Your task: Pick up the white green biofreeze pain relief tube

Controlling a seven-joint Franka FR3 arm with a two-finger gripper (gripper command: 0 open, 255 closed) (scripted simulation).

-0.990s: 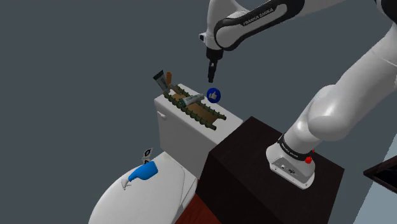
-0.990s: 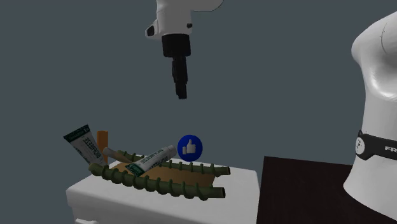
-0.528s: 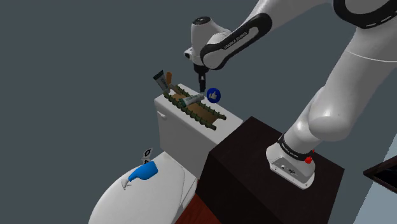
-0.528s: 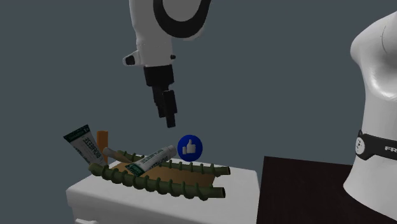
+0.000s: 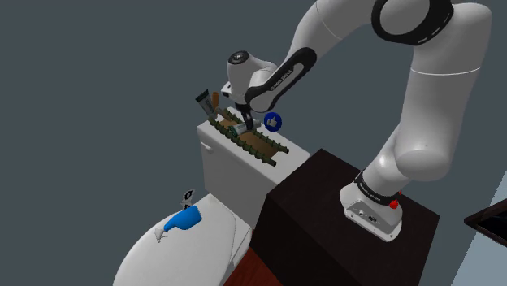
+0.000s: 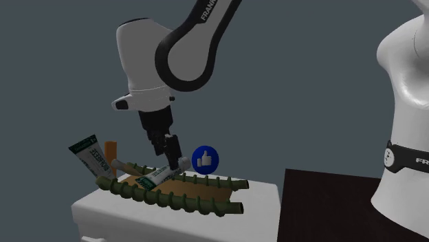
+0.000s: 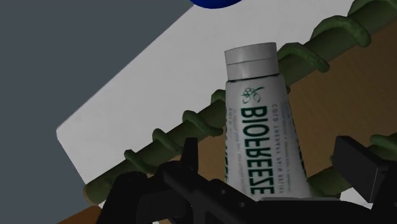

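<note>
Fingers (image 7: 359, 170) of the black gripper (image 6: 173, 157) stand spread and empty, 1 either side of the white-green Biofreeze tube (image 7: 264, 133) lying across the green-rimmed tray (image 6: 165, 199) on the toilet tank (image 6: 103, 212). Approach looks complete; next comes closing squarely.

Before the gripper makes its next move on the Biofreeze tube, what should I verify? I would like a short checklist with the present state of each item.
1. Right target: the tube under the gripper reads BIOFREEZE: ok.
2. Alignment: the tube lies between the two fingers: ok.
3. Opening: the fingers stand apart and neither touches the tube: ok.
4. Grasp: the tube is not held; it lies across the green rim of the tray: not ok.
5. Depth of the fingertips beside the tube: cannot tell.
6. Neighbour: the blue thumbs-up disc is beside the gripper, not touching it: ok.
</note>
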